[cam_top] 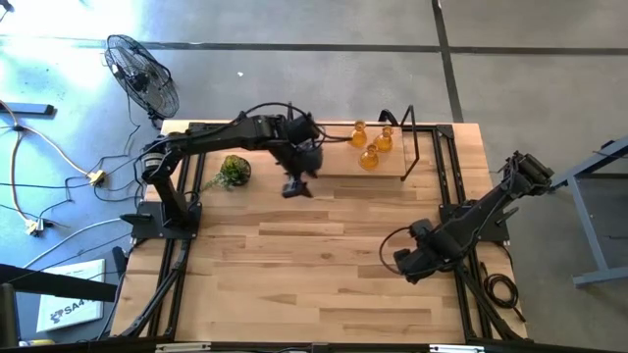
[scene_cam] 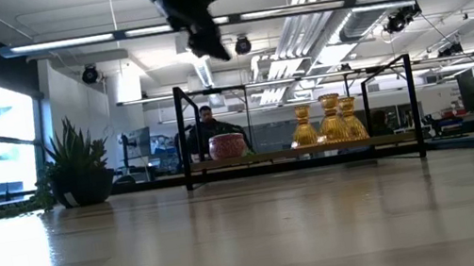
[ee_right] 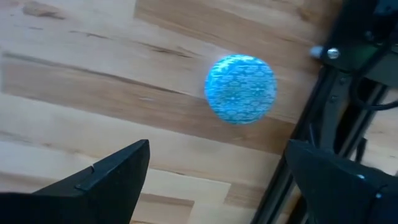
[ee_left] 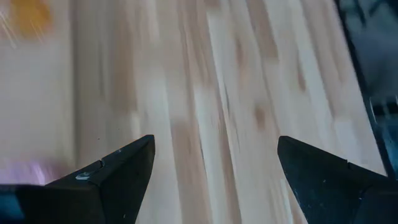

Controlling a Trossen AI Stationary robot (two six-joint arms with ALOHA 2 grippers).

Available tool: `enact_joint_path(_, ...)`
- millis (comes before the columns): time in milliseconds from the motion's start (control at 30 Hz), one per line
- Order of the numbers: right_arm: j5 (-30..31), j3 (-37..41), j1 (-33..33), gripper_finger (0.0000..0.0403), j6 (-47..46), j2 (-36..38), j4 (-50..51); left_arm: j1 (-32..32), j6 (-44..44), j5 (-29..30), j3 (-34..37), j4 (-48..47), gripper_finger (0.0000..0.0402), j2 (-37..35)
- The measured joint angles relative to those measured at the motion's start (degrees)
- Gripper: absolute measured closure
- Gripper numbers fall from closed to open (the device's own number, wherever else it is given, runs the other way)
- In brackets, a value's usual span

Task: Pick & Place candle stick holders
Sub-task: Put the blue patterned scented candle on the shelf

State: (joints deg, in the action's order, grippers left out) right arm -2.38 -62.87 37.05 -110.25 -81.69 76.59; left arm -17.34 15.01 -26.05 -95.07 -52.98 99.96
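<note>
Both arms matte black, jointed; left arm [cam_top: 211, 137] trails looped black cable; claw fingers [ee_left: 106, 180] dark, wedge-shaped.

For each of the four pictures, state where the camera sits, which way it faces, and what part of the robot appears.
High: overhead, looking down; both arms, left hand open above table.
Low: table height, looking level; amber candle stick holders on shelf, left arm overhead.
Left wrist: down at tabletop; own fingers apart.
Right wrist: down at blue round object; right hand open.
High and low share the amber holders.
</note>
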Motion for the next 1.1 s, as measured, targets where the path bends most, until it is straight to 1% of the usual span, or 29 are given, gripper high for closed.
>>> enact_joint_path(67,0.0,0.0,0.2,0.0033,-0.6,0.0,0.9,0.0,1.6,1.0,0.0,-6.0,0.0066,0.0)
enact_joint_path(133,0.2,0.0,0.2,0.0033,-0.6,0.0,1.1,0.1,3.0,1.4,0.0,-9.8,0.0066,0.0)
enact_joint_path(300,0.4,0.8,0.2,0.0033,-0.1,0.1,0.1,0.1,3.2,-1.6,0.0,-13.6,0.0066,0.0)
enact_joint_path(367,-1.3,3.1,0.2,0.0033,0.5,0.6,-2.0,0.1,3.2,-0.9,0.0,-13.6,0.0066,0.0)
enact_joint_path(467,-3.4,7.7,0.2,0.0033,1.4,1.7,-7.2,0.1,3.0,1.8,0.0,-13.5,0.0066,0.0)
enact_joint_path(600,-2.1,13.4,0.2,0.0033,1.6,3.9,-12.8,0.1,2.7,3.9,0.0,-13.3,0.0066,0.0)
enact_joint_path(800,-2.1,21.3,0.2,0.0033,1.2,7.2,-21.8,0.1,2.7,4.6,0.0,-12.7,0.0066,0.0)
enact_joint_path(933,-2.7,24.5,0.2,0.0033,0.1,8.6,-24.9,0.1,2.7,4.6,0.0,-11.2,0.0066,0.0)
enact_joint_path(1100,-2.0,24.7,0.2,0.0032,-0.2,8.4,-25.8,0.1,2.7,4.8,0.0,-6.2,0.0066,0.0)
